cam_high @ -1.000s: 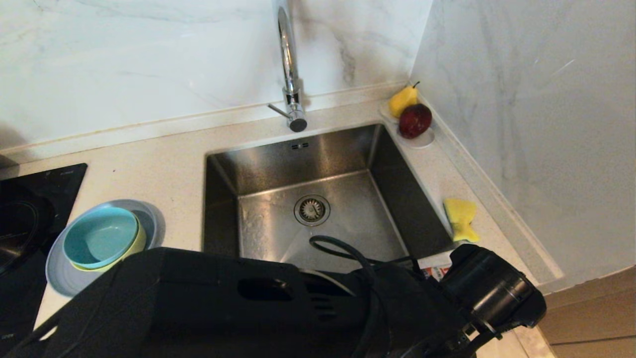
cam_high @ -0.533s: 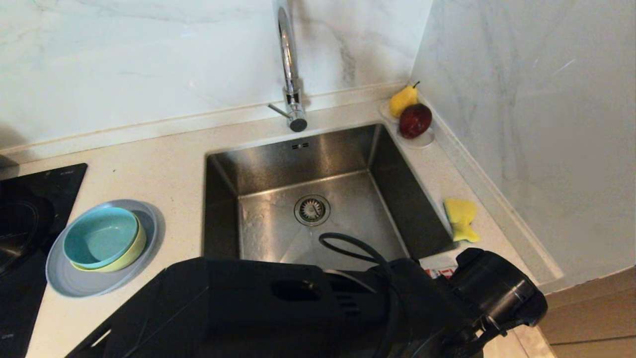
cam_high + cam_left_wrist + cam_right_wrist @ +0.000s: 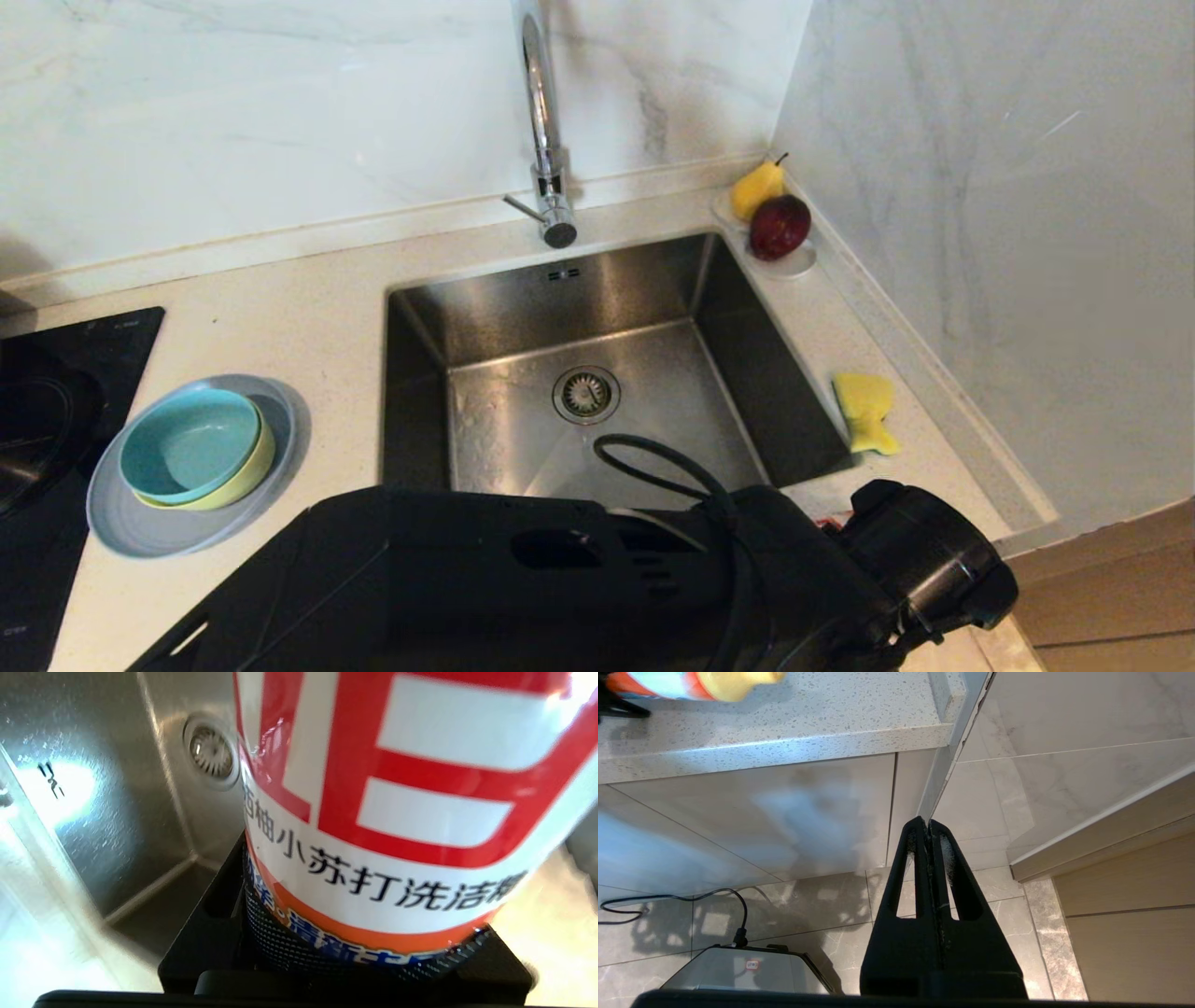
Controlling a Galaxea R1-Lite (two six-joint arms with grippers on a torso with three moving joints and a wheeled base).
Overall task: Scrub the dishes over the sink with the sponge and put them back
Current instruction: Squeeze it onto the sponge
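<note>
The dishes are stacked on the counter left of the sink (image 3: 766, 373): a teal bowl (image 3: 187, 446) inside a yellow-green bowl (image 3: 254, 469) on a grey-blue plate (image 3: 140, 527). The yellow sponge (image 3: 865, 411) lies on the counter right of the sink. My left arm crosses the front of the head view, its wrist at the sink's near right corner. My left gripper (image 3: 364, 938) is shut on a white detergent bottle (image 3: 397, 812) with a red label, held over the counter beside the basin. My right gripper (image 3: 928, 828) hangs shut below the counter edge.
A tall chrome faucet (image 3: 541, 121) stands behind the sink. A white dish (image 3: 794, 266) with a pear and a red fruit sits in the back right corner. A black cooktop (image 3: 47, 401) borders the counter at far left. Marble walls close the back and right.
My left arm has swung to the right, uncovering the whole plate. The wrist has dropped a little and now hides nearly all of the bottle's label in the head view.
</note>
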